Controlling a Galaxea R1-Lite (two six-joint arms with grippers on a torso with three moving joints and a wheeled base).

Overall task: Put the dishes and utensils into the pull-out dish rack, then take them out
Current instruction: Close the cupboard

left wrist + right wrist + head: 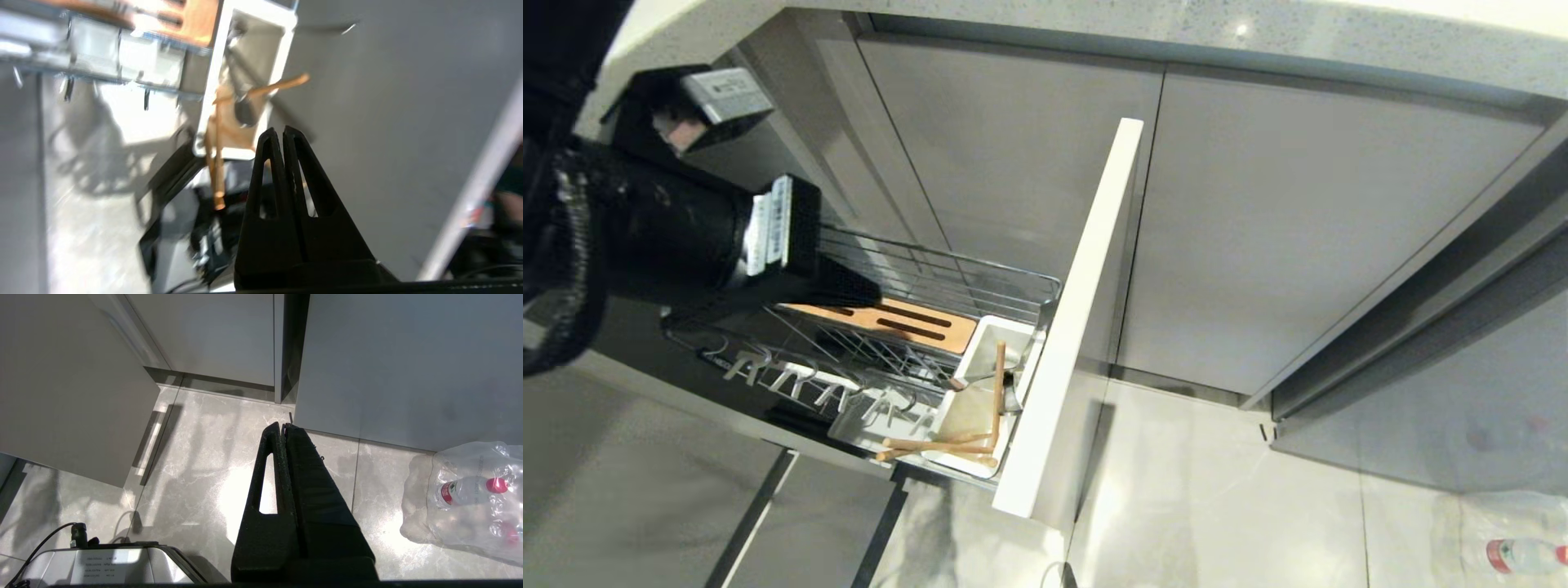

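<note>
Wooden chopsticks (947,445) (seemingly three) in caddy (980,392)

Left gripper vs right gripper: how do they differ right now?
The left gripper points at the white utensil caddy holding the chopsticks; the right gripper points at bare floor tile by the cabinet doors. The left arm shows in the head view above the pull-out dish rack; the right arm does not show there. Both are shut and hold nothing.

Wooden chopsticks (941,445) in white caddy (985,343)
</note>
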